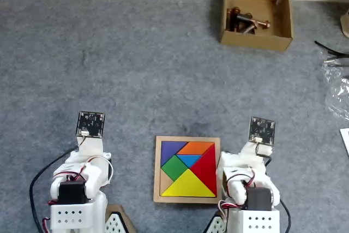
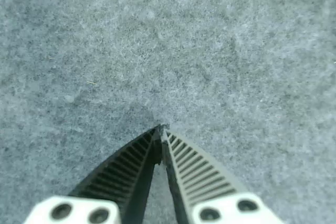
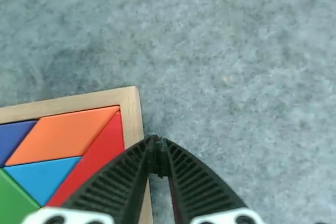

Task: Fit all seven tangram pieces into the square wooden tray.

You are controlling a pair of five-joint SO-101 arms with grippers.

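The right gripper point(image 3: 157, 146) has its two ribbed jaws brought together, with nothing between them. It hangs just outside one corner of the tray point(image 3: 131, 109), close to the rim and above the carpet. The left gripper point(image 2: 160, 129) is likewise closed and empty, well away from the tray on the opposite side.

Inside the tray the tangram pieces point(image 1: 188, 170) lie flat and edge to edge. The orange piece point(image 3: 63, 135) and red piece point(image 3: 100, 161) sit nearest the right gripper, and the blue piece point(image 3: 42, 177) is further in. Purple, green and yellow ones fill the remainder.

I count six colours with confidence. A pale triangular patch point(image 1: 164, 182) on the tray's side facing the left arm could be a wood-toned seventh piece or bare tray floor; I cannot tell which.

The puzzle looks finished or nearly so, so checking that patch seems the sensible step. If a piece there sits proud, pressing gently with closed tips would likely seat it. Any movement by the right arm should clear the rim, since a knock could shift the tray and loosen the fit.

The counter point(image 1: 136, 69) is covered in grey felt-like carpet. Far beyond the tray stands a cardboard box point(image 1: 253, 41) holding copper-coloured metal parts point(image 1: 245, 21). Clear plastic wrap point(image 1: 338, 94) lies off past the right arm's side.
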